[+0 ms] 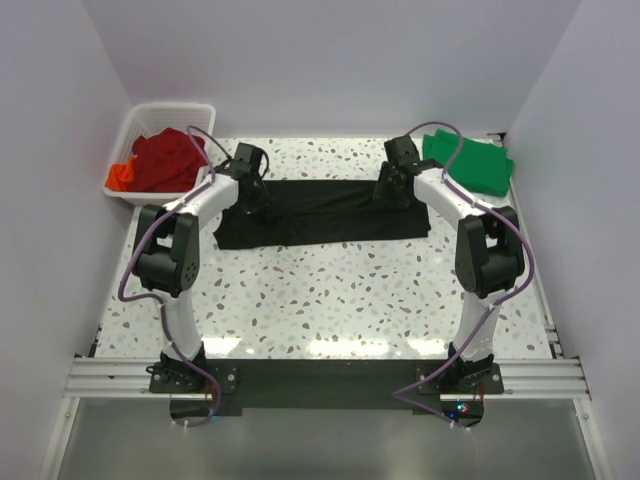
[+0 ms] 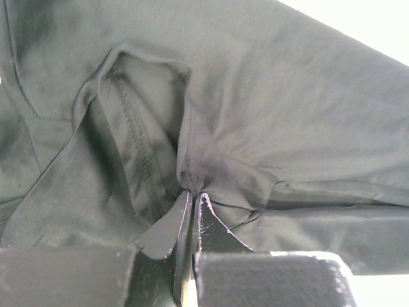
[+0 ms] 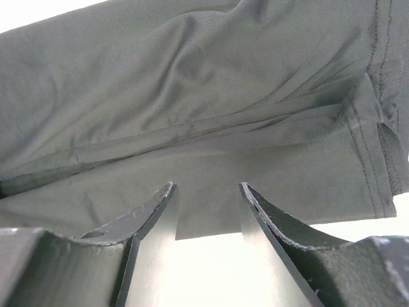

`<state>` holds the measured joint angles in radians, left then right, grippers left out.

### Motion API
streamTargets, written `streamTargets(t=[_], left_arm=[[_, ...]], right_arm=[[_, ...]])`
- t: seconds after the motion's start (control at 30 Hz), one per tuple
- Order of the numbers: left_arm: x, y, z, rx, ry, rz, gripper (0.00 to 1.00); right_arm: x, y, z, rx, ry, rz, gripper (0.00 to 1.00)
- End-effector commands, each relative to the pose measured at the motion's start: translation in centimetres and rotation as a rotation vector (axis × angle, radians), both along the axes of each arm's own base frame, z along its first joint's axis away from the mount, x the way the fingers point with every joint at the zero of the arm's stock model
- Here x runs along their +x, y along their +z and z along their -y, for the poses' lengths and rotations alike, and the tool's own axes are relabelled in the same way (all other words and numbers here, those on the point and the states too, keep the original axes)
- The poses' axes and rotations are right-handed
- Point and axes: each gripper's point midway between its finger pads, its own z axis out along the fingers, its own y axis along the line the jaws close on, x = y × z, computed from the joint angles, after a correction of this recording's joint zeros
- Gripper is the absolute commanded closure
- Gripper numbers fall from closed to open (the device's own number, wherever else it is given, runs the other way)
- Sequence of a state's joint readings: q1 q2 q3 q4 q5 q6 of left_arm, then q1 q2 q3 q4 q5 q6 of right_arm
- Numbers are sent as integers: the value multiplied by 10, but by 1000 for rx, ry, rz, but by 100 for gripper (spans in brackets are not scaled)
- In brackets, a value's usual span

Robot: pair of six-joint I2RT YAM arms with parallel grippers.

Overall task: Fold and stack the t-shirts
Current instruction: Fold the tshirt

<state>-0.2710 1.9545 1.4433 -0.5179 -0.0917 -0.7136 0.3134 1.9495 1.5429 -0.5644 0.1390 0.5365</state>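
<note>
The black t-shirt lies as a long flat band across the far middle of the table. My left gripper is at its left part, and in the left wrist view it is shut on a pinched ridge of the black fabric beside a stitched hem. My right gripper is at the shirt's right part. It stands open, its tips over the near edge of the black cloth, holding nothing. A folded green t-shirt lies at the far right corner. Dark red and orange t-shirts sit in the basket.
The white slatted basket stands at the far left corner, against the wall. White walls close in the table on the left, back and right. The speckled tabletop stretches between the black shirt and the arm bases.
</note>
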Motion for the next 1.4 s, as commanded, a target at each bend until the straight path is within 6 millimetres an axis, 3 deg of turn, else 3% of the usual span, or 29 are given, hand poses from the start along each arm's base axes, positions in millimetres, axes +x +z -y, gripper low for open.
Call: streamTargets(t=[0.0, 0.33, 0.4, 0.43, 0.53, 0.6, 0.63, 0.67, 0.73, 0.77, 0.8, 0.87, 1.17, 1.37], left_arm=[[34, 42, 10, 3, -44, 158, 100], [71, 28, 39, 72, -244, 199, 99], [70, 12, 41, 115, -262, 158, 90], [74, 14, 41, 143, -272, 165, 75], [71, 5, 32, 213, -260, 147, 61], [75, 22, 30, 218, -234, 216, 60], [67, 15, 24, 230, -222, 214, 58], [68, 37, 22, 226, -201, 276, 58], [65, 44, 13, 235, -150, 333, 57], [67, 66, 12, 223, -129, 397, 57], [62, 64, 9, 226, -123, 395, 56], [61, 80, 9, 216, -112, 440, 56], [48, 91, 6, 201, -108, 433, 55], [31, 76, -11, 256, -36, 290, 55]], right_arm=[[11, 19, 0, -5, 1, 51, 54], [13, 16, -1, -12, 6, 43, 54], [15, 15, -1, -16, 5, 44, 54], [15, 16, -1, -18, 7, 46, 54], [17, 14, -2, -18, 12, 39, 54], [19, 12, -3, -15, 17, 36, 54], [19, 11, -4, -15, 19, 33, 54], [20, 11, -4, -13, 19, 37, 54], [21, 10, -6, -9, 23, 34, 54], [22, 10, -6, -8, 23, 34, 54], [22, 9, -7, -7, 26, 31, 55], [22, 8, -8, -1, 31, 28, 54], [17, 6, -14, 15, 46, 17, 55], [13, 7, -14, 16, 42, 19, 55]])
